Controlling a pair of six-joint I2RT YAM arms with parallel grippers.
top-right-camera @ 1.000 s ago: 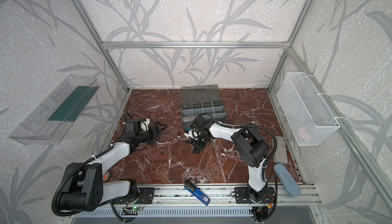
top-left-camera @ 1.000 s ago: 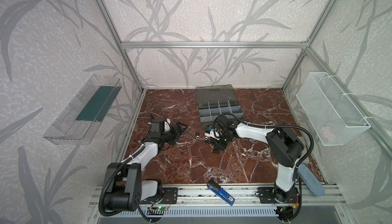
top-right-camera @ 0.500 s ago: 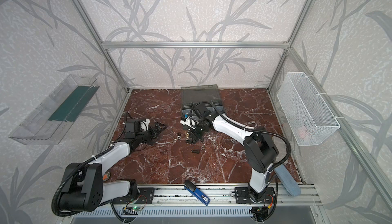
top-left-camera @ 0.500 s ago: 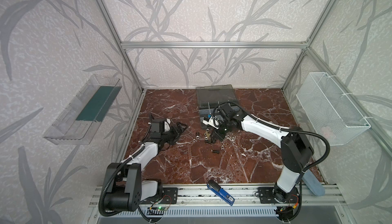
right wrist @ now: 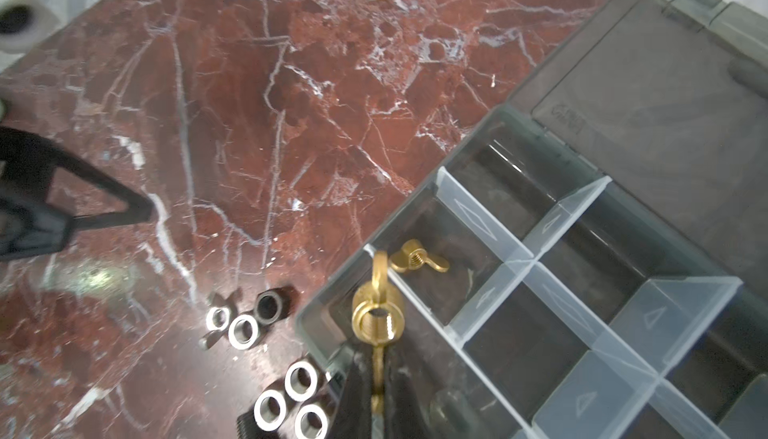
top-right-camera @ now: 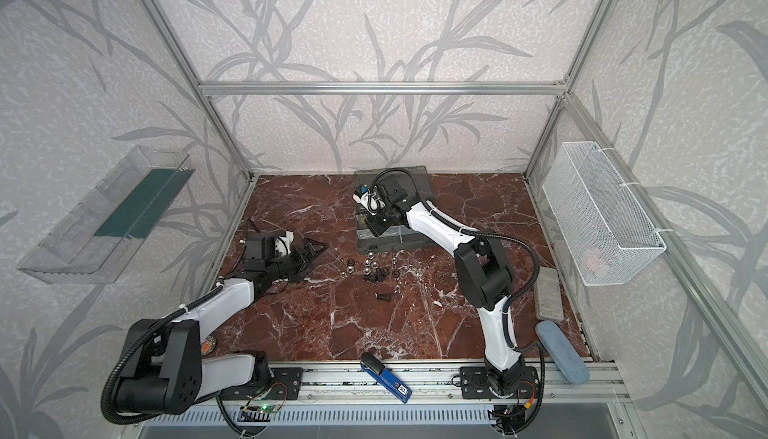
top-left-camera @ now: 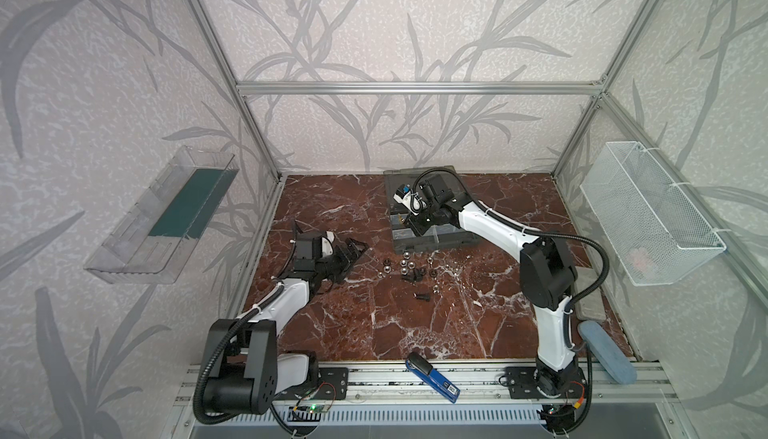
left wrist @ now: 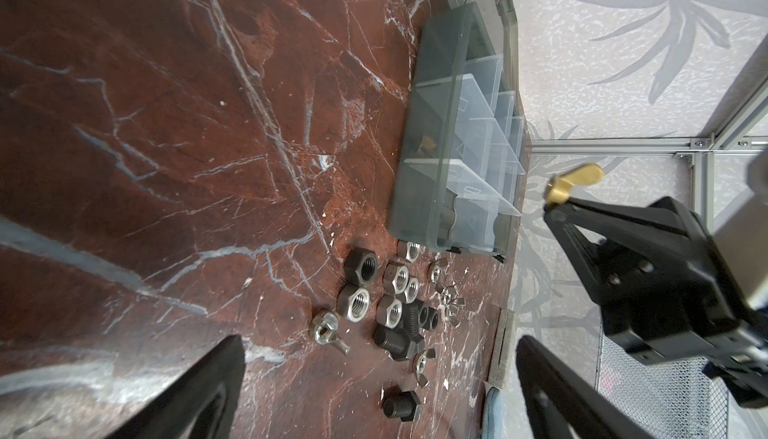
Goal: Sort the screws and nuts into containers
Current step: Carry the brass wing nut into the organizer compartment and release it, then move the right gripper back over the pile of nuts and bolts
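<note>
My right gripper [right wrist: 376,370] is shut on one wing of a brass wing nut [right wrist: 374,316], hanging over the front left corner of the grey organiser case [right wrist: 532,258]. Another brass wing nut [right wrist: 417,260] lies in the middle cell on the case's left side. In both top views that gripper [top-left-camera: 409,219] [top-right-camera: 368,221] hovers over the case [top-left-camera: 449,241] [top-right-camera: 399,241]. Silver and dark nuts [left wrist: 359,302] and black screws [left wrist: 392,341] lie heaped on the marble in front of the case, and one screw [left wrist: 401,403] lies apart. My left gripper [left wrist: 378,345] [top-left-camera: 357,248] rests open and empty, left of the heap.
A white mesh basket [top-left-camera: 648,212] hangs on the right wall and a clear tray [top-left-camera: 166,216] on the left wall. A blue stapler [top-left-camera: 432,376] lies on the front rail. A blue pad [top-left-camera: 606,349] and a grey block [top-left-camera: 590,295] lie at the right edge.
My right gripper has risen from the heap on the marble and moved back over the case, shut on the brass wing nut. The left arm has stayed still.
</note>
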